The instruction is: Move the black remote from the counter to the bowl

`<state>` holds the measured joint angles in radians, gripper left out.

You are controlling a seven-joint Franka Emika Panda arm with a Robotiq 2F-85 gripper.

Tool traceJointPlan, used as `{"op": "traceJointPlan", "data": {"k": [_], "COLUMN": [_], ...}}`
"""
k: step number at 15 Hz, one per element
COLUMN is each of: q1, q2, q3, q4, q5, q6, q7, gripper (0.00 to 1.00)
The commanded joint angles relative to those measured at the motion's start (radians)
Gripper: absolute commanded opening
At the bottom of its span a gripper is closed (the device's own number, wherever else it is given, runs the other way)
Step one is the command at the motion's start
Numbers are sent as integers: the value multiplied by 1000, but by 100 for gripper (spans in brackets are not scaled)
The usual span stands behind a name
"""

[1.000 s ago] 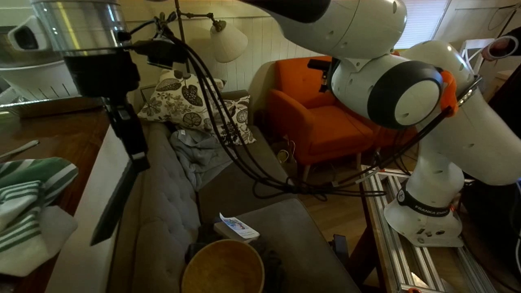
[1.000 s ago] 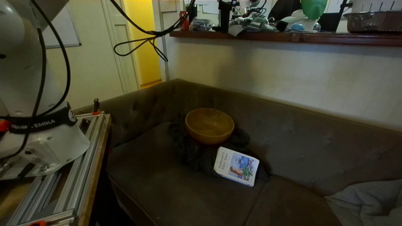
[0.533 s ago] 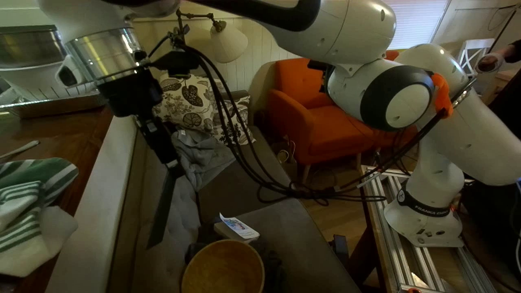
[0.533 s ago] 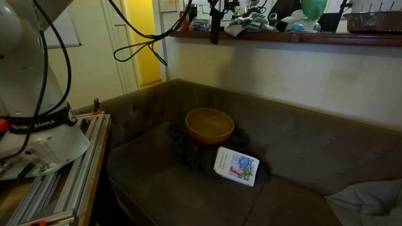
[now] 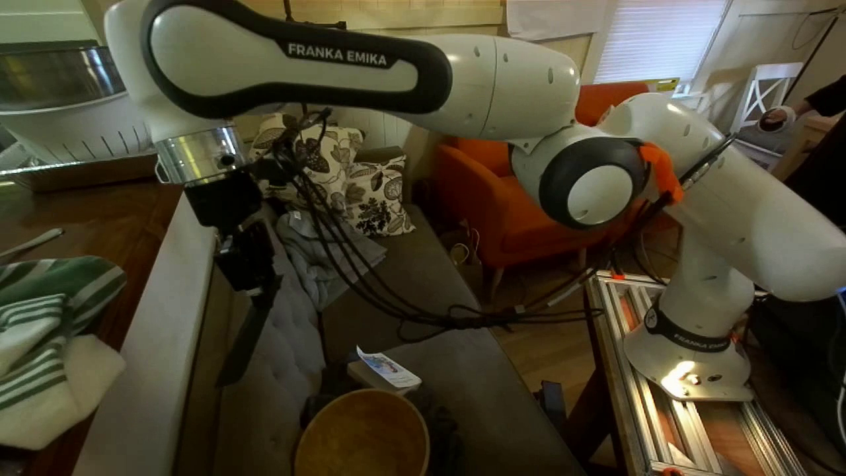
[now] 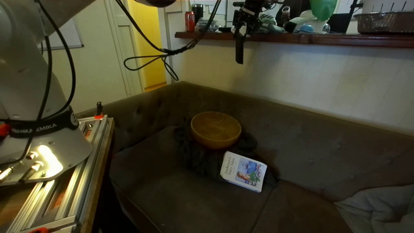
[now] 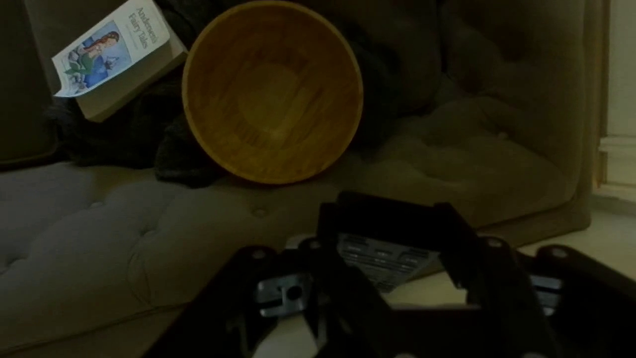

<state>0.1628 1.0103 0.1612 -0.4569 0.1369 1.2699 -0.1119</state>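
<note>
My gripper [image 5: 266,288] is shut on the black remote [image 5: 243,347], which hangs tilted downward over the sofa back beside the counter. In an exterior view the gripper [image 6: 242,30] holds the remote [image 6: 239,51] in front of the counter's wooden edge [image 6: 291,38]. In the wrist view the remote [image 7: 382,219] lies across between the fingers [image 7: 387,226]. The round tan bowl [image 5: 363,433] sits on the sofa seat, lower than the remote and apart from it. It also shows in the other views [image 6: 216,129] [image 7: 273,94], with nothing inside. The counter [image 5: 149,211] is left of the gripper.
A book [image 6: 244,171] lies beside the bowl on dark cloth. The sofa back [image 6: 310,142] rises behind the bowl. A striped towel [image 5: 46,337] and foil tray [image 5: 86,173] are on the counter. Cables [image 5: 449,320] hang from the arm above the sofa.
My gripper has moved slightly sideways above the sofa back and is lower, with the remote still held. The remote's tilt has changed slightly. The bowl and book have not moved.
</note>
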Motion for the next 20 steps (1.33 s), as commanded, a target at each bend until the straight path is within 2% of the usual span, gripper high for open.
{"op": "traceJointPlan", "data": {"k": [1, 7, 15, 18, 19, 20], "q1": [-47, -131, -184, -202, -221, -197], "q2": [80, 206, 368, 416, 435, 408], "q3": [9, 27, 11, 17, 33, 10], "q4": [39, 34, 41, 43, 60, 31], "q5": [42, 93, 74, 78, 100, 67], "q6": [73, 60, 266, 299, 349, 293], "q7": [31, 40, -38, -77, -80, -60], "gripper": [26, 26, 26, 26, 26, 26]}}
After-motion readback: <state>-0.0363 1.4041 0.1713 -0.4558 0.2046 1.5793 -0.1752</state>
